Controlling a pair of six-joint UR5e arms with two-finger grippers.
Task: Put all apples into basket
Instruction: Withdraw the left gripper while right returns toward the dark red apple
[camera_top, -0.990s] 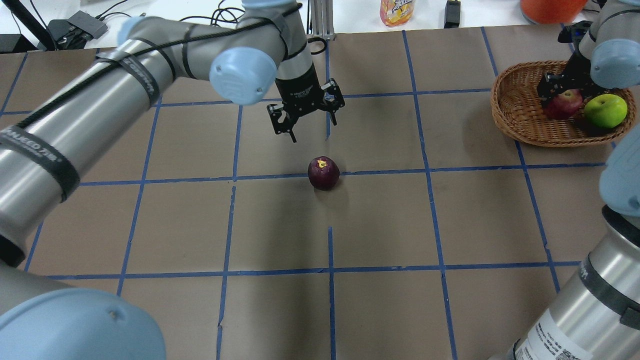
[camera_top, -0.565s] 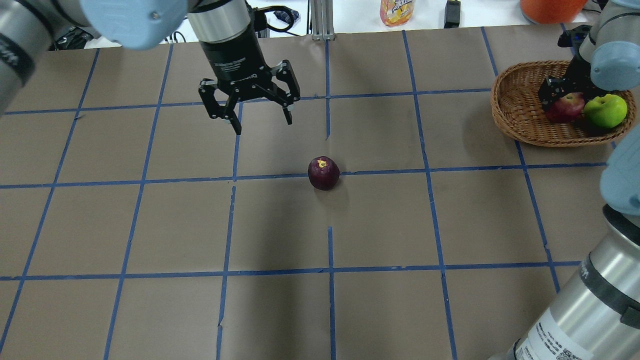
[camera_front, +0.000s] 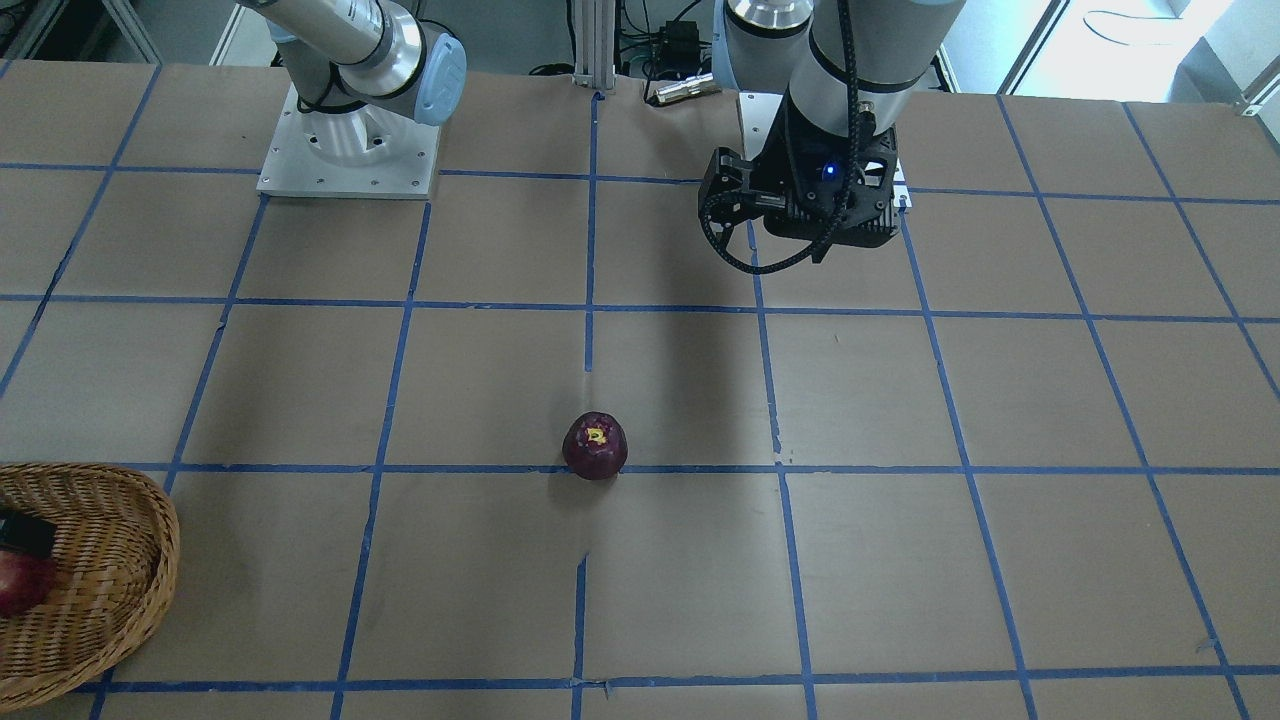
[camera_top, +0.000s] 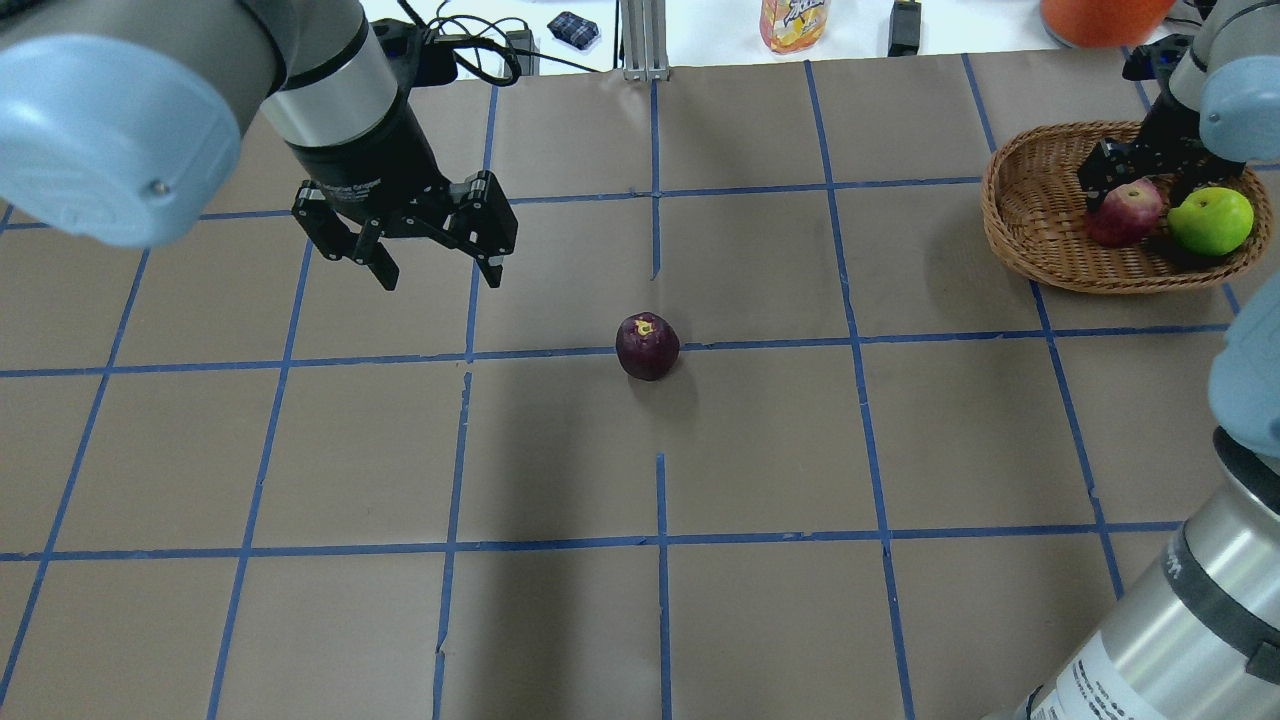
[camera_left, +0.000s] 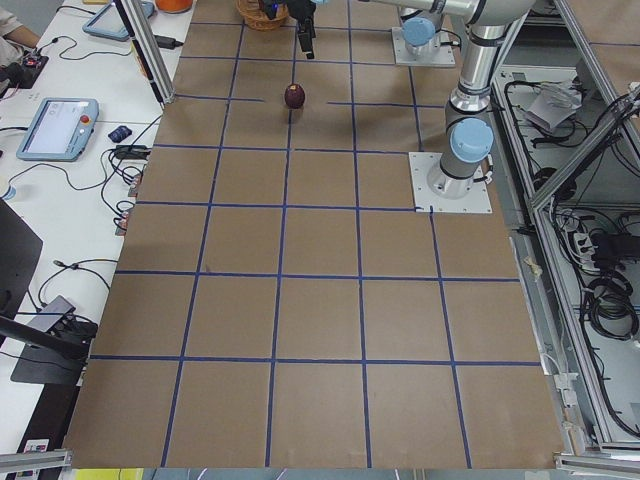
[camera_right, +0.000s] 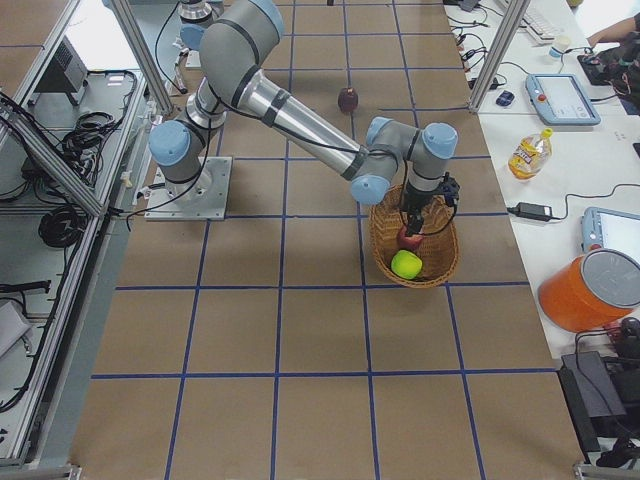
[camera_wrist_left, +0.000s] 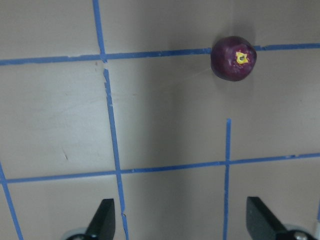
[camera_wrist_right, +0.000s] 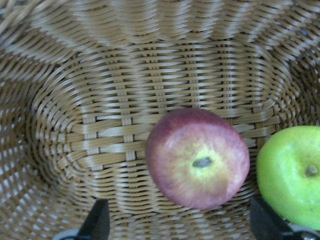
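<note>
The dark maroon apple (camera_top: 647, 346) sits alone on the brown paper near the table's middle, also in the front view (camera_front: 595, 446) and left wrist view (camera_wrist_left: 233, 58). My left gripper (camera_top: 440, 278) hangs open and empty, up and to the left of it. The wicker basket (camera_top: 1030, 240) stands at the far right and holds the red apple (camera_top: 1125, 212) and the lime-green apple (camera_top: 1210, 221) side by side. My right gripper (camera_top: 1140, 185) is open just above the red apple (camera_wrist_right: 197, 157), with the green apple (camera_wrist_right: 292, 175) beside it on the basket's weave (camera_wrist_right: 125, 75).
A juice bottle (camera_top: 793, 22), an orange container (camera_top: 1100, 15) and a metal post (camera_top: 640, 40) stand beyond the far edge. The arm bases (camera_front: 345, 150) sit on the robot's side. Blue tape lines grid the paper.
My left gripper has swung left, away from the maroon apple, staying open. My right gripper has lifted a little off the red apple, which stays in the basket.
</note>
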